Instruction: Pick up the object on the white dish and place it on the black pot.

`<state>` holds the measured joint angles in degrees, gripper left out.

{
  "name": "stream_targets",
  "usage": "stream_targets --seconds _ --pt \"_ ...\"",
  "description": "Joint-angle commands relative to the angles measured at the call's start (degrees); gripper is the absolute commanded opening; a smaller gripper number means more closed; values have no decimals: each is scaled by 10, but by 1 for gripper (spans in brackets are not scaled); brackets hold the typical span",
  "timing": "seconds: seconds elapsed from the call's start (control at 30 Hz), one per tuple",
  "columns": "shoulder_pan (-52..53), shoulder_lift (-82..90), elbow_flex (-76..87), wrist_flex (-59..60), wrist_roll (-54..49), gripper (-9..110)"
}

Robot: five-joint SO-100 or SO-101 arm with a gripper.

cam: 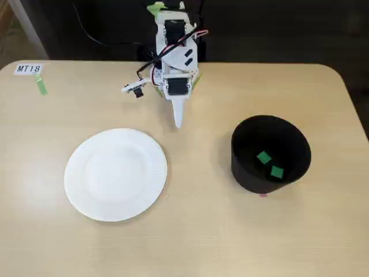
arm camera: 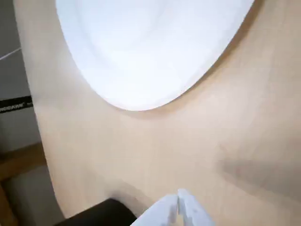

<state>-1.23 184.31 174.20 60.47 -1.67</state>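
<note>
The white dish (cam: 115, 173) lies on the table at left in the fixed view, with nothing on it; it also fills the top of the wrist view (arm camera: 150, 47). The black pot (cam: 245, 167) stands at right and holds two tiny green cubes (cam: 264, 157) (cam: 277, 172) on its floor. My gripper (cam: 178, 122) is folded back near the arm's base at the table's far edge, pointing down between dish and pot, apart from both. Its white fingertips (arm camera: 186, 202) are closed together with nothing between them. The pot's edge shows dark at the bottom of the wrist view (arm camera: 99, 215).
A white label reading MT18 (cam: 29, 68) and a green tape strip (cam: 41, 86) sit at the far left corner. The arm's base and cables (cam: 173, 52) stand at the back edge. The wooden table (cam: 196, 231) extends in front.
</note>
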Motion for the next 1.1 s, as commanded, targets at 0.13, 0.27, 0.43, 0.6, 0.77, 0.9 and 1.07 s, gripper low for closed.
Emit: stream_targets --seconds 0.13,0.27,0.43,0.6,0.77,0.9,1.07 --pt "-1 65 12 2 -7 0" --pt "-3 65 15 9 -15 0" --pt "-4 65 14 12 -18 0" --pt "-4 65 14 13 -18 0" --pt "-4 65 14 13 -18 0" --pt "-4 65 14 13 -18 0" --pt "-4 65 14 13 -18 0"
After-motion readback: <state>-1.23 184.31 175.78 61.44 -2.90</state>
